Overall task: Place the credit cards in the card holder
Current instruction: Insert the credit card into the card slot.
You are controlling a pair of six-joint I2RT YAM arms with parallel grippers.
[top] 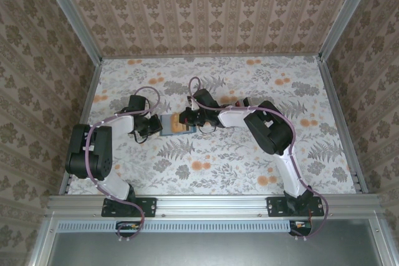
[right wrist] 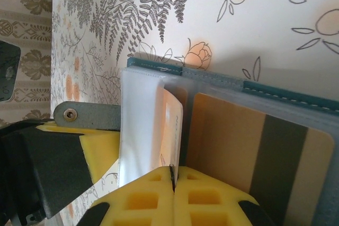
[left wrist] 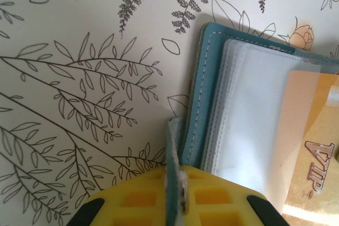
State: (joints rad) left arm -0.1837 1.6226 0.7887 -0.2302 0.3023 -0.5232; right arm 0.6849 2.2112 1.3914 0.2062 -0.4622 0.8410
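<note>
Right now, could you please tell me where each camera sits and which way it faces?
Top external: above and behind the bases, looking down on the table; the left arm and right arm show.
Left wrist: on the left arm, looking down at the table past the left jaws, shut on the card holder flap.
Right wrist: on the right arm, looking past the shut right jaws at the open card holder sleeves.
Shared: all three show the card holder; both wrist views show a tan card in it.
</note>
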